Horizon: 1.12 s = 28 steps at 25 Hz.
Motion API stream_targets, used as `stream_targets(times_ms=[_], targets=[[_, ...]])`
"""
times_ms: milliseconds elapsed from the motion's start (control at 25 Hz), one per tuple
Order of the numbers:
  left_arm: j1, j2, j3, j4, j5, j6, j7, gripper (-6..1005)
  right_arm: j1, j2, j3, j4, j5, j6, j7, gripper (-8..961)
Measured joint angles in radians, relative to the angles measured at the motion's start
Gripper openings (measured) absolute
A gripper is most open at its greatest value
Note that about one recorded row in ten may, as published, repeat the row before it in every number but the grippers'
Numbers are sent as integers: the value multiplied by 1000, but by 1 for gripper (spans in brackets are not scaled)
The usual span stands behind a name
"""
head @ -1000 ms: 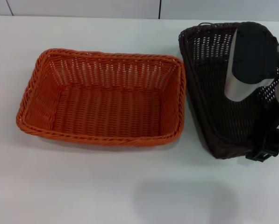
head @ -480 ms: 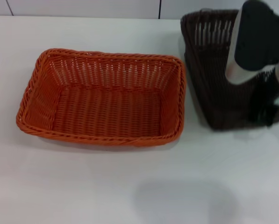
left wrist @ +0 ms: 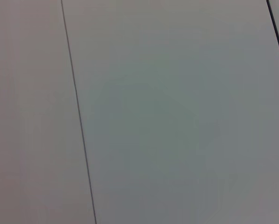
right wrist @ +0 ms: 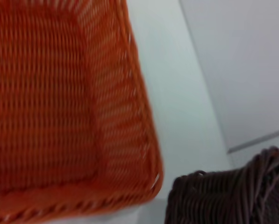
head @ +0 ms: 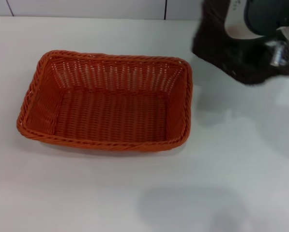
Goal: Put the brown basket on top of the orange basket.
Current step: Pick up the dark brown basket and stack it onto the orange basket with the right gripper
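The orange basket (head: 181, 104) sits empty on the white table, left of centre; its corner also fills the right wrist view (right wrist: 130, 116). The brown basket (head: 213, 44) hangs tilted in the air at the far right, above the table and apart from the orange one, casting a shadow below. My right gripper (head: 279, 57) holds it at its near rim, with the arm partly hiding it. A piece of the brown rim shows in the right wrist view (right wrist: 223, 196). My left arm is out of view.
The white table (head: 134, 193) runs wide in front of and to the right of the orange basket. A pale wall with dark seams (head: 165, 8) stands behind the table's far edge. The left wrist view shows only pale panels (left wrist: 176, 116).
My right arm has lifted the brown basket off the table, up and away toward the far right. The basket has tilted. The orange basket has not moved.
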Motion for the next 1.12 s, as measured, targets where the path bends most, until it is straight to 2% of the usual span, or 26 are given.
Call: stream_targets(times_ms=[240,280,320,360,440,560,800,960,1120], targets=[[0,0,0,3,0,1,0,802,23,-3,-70,-82,12,19,-109,165],[0,0,-8,3,0,1,-1,802,18,-2,-119,-102,30,24,-216,165],[0,0,-8,3,0,1,-1,802,18,-2,-119,-102,30,24,-216,164],[0,0,-16,3,-1,1,-2,802,5,-2,-171,-116,54,25,-350,163],[0,0,-24,3,0,1,-2,802,-4,-1,-201,-123,62,23,-426,162],[0,-1,-47,7,0,-2,-10,802,-58,-1,-287,-156,69,26,-639,161],[-2,-2,-64,3,0,-6,-34,802,-92,-1,-359,-186,60,16,-711,157],[-4,-2,-78,8,0,-6,-35,802,-128,-1,-406,-175,-19,13,-742,155],[-3,-4,-84,11,0,-7,-36,802,-150,-1,-398,-157,-49,22,-746,153]])
